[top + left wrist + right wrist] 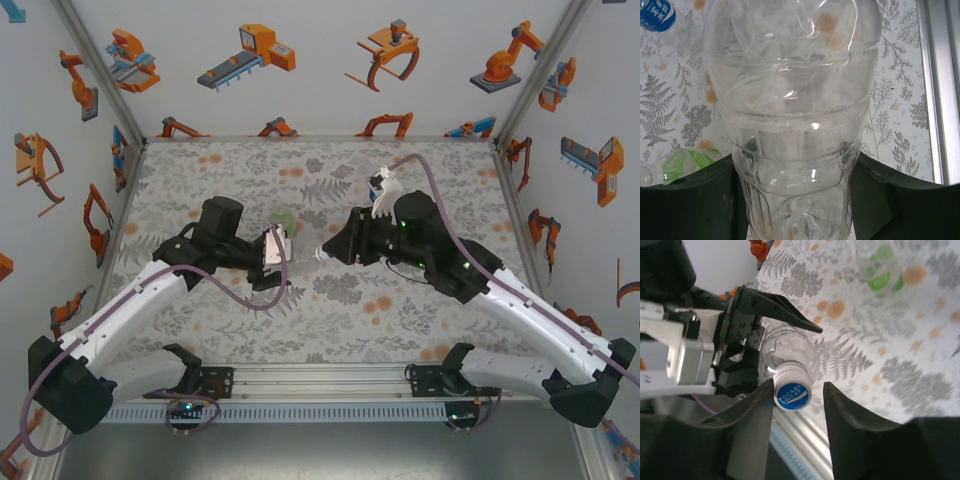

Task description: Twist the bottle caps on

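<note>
Three bottles are counted, along with one cap and two tools. The clear bottle [790,100] is ribbed, colourless and unlabelled, and the floral tabletop [200,310] can be seen through it. It is pinched at its lower body by the left tool [797,200] and held sideways over the middle of the tabletop, neck toward the right arm. The cap [793,395] is seated on that neck; it is white-sided with a blue printed top. The right tool [797,387] is spread around the cap, with a clear gap at one finger. Whether the other finger touches it cannot be told. The green-tinted bottle [880,270] stands upright just beyond the clear bottle, toward the far edge. Part of the blue-labelled bottle [657,12] is seen standing on the tabletop.
</note>
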Controlling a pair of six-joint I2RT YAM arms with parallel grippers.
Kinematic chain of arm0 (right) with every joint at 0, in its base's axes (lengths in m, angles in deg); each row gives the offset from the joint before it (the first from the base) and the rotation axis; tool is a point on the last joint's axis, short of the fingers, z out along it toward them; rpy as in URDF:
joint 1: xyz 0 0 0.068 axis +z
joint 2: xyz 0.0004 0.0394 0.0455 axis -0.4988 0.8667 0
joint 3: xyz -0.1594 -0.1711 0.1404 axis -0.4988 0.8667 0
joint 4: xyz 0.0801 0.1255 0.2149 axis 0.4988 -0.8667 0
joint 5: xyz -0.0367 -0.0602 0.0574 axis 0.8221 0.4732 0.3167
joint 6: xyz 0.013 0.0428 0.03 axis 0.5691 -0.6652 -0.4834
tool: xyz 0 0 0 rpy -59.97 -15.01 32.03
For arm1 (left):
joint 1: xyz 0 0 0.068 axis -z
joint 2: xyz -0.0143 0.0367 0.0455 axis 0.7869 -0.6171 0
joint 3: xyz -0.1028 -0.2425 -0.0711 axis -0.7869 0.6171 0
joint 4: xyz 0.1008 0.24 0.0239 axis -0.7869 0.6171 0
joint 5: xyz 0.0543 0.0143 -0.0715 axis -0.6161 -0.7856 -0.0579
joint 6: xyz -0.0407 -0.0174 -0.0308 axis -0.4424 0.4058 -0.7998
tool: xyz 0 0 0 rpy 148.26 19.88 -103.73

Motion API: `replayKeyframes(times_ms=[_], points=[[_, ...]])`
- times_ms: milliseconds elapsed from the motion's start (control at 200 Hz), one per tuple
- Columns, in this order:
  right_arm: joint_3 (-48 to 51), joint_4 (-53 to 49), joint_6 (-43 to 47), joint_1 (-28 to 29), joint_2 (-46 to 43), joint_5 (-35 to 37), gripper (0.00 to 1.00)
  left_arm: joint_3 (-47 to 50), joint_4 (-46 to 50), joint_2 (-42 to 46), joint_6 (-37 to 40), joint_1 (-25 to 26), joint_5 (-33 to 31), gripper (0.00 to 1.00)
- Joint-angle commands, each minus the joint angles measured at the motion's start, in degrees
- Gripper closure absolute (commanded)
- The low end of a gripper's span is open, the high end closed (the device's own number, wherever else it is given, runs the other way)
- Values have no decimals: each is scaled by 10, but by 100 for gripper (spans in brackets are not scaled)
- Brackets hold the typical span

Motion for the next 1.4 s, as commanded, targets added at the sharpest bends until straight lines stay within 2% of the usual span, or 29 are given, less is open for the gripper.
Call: replayKeyframes(times_ms=[0,200,265,386,636,981,1142,1262,1392], points=[[-25,18,250,0,-20,-76,53,-7,-4,11,10,4,41,100],[-40,-38,525,-1,-15,-203,48,-11,9,6,24,4,64,100],[-42,-48,584,0,-12,-231,46,-11,12,5,29,4,72,100],[-40,-48,654,0,-10,-254,41,-13,21,3,36,4,78,100],[-37,-34,684,1,3,-260,45,-17,29,2,41,4,85,100],[-25,-18,684,0,13,-275,59,-21,33,-3,41,4,88,100],[-25,-23,664,0,14,-259,75,-21,33,-3,40,4,88,100],[-20,0,560,0,12,-216,86,-21,33,-1,40,4,86,100],[-2,36,315,0,16,-97,96,-24,31,-3,31,4,77,100]])
